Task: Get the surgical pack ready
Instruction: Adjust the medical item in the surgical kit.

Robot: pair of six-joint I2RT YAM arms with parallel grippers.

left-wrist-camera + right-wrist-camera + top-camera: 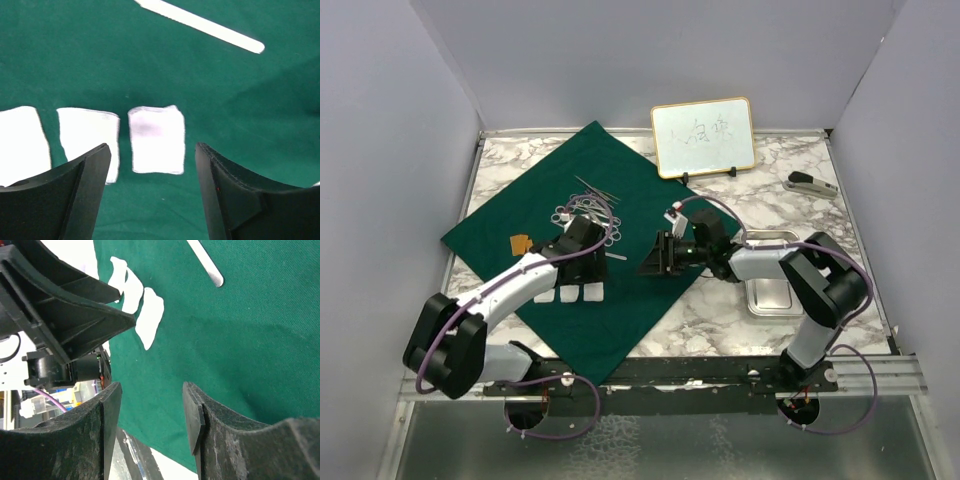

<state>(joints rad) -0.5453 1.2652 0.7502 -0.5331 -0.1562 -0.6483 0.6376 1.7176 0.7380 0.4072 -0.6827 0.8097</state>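
Observation:
The dark green cloth (535,215) lies spread on the left half of the marble table. Silver scissor-like instruments (588,205) lie on its upper middle. White gauze squares (570,294) sit in a row on its near part, and three of them show in the left wrist view (156,140). A silver strip (200,22) lies beyond them. My left gripper (588,264) hovers open and empty just above the gauze (152,152). My right gripper (655,258) is open and empty over the cloth's right edge (151,395). The steel tray (770,297) sits on the bare table at the right.
A gold-framed whiteboard (703,137) stands at the back. A small dark stapler-like tool (810,183) lies at the far right. A small orange item (522,243) rests on the cloth's left part. The left gripper's body (65,310) is close to the left of my right gripper.

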